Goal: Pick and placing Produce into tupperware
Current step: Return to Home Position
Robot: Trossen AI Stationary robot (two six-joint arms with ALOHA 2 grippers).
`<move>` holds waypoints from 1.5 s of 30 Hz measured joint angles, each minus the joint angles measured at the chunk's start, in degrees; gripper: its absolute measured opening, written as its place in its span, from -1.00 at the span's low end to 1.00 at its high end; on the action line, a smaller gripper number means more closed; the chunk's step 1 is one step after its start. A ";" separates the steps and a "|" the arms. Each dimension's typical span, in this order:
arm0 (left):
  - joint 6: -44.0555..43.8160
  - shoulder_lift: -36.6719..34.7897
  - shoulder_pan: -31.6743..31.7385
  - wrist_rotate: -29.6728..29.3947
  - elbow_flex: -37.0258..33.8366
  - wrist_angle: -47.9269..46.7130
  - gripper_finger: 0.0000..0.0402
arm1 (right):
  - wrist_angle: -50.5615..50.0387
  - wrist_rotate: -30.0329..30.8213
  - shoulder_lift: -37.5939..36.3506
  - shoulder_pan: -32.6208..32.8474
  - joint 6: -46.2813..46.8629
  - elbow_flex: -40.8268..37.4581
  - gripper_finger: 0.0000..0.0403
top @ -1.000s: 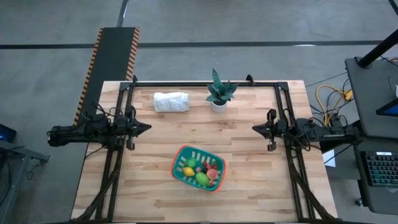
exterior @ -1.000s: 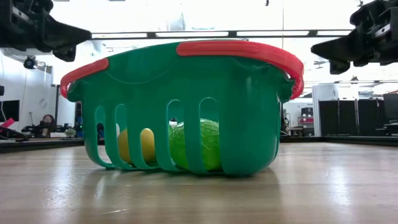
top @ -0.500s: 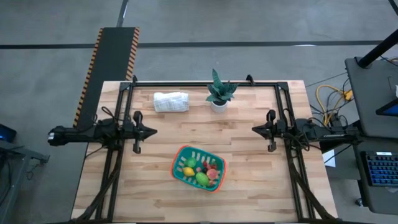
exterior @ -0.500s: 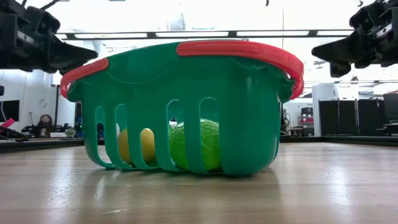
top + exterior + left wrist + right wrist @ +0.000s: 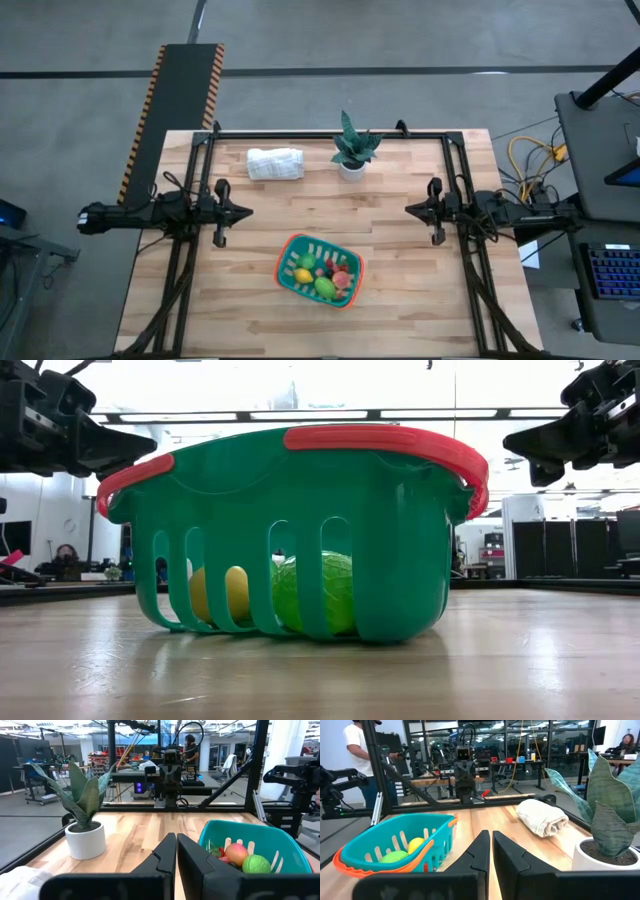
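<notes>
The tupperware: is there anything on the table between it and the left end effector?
Nothing visible. Only bare table lies between the left end effector, held above the table's left side, and the tupperware. The potted plant and the rolled cloth stand farther back, out of that line.

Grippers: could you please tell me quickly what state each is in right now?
Left gripper: shut, empty, raised at the table's left side.
Right gripper: shut, empty, raised at the table's right side.

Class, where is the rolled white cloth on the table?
In the high view the rolled white cloth lies near the top edge of the table, on the left arm's side, beside the potted plant, not touching it.
</notes>
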 joint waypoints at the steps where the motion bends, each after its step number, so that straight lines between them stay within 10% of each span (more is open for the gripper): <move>1: 0.07 0.03 0.00 -0.02 0.00 0.06 -1.00 | 0.08 -0.03 0.02 0.00 0.02 0.00 -0.94; 45: -0.11 0.76 -0.02 0.43 -0.17 0.51 -1.00 | 0.26 -0.44 0.87 0.00 13.55 -0.04 -0.94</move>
